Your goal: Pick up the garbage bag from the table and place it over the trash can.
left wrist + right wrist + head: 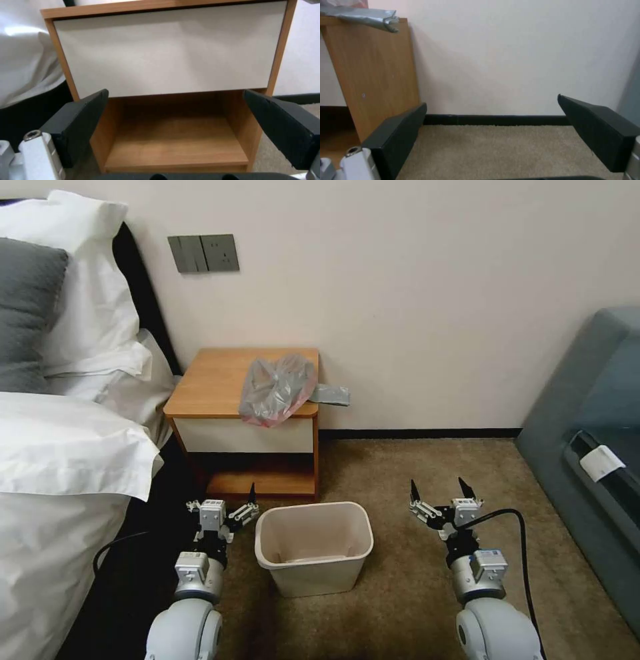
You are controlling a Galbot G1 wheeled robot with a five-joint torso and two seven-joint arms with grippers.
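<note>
The garbage bag (pixel 277 388) lies crumpled on the right part of the table (pixel 207 380), a grey fold hanging over the table's right edge. That fold of the garbage bag (pixel 366 16) also pokes past the table's side panel (pixel 373 75) in the right wrist view. The beige trash can (pixel 313 505) stands upright on the carpet in front of the table. My left gripper (pixel 223 501) hovers open just left of the can, facing the table's white drawer front (pixel 166 50); between its fingers (pixel 83 117) is only the low shelf. My right gripper (pixel 437 485) is open over the carpet, right of the can.
A bed with white sheets (pixel 60 460) and pillows stands close on the left. A grey sofa (pixel 587 447) lines the right side. The wall rises right behind the table. Open carpet (pixel 400 467) lies between the can and the sofa. A black cable (pixel 520 540) loops off the right arm.
</note>
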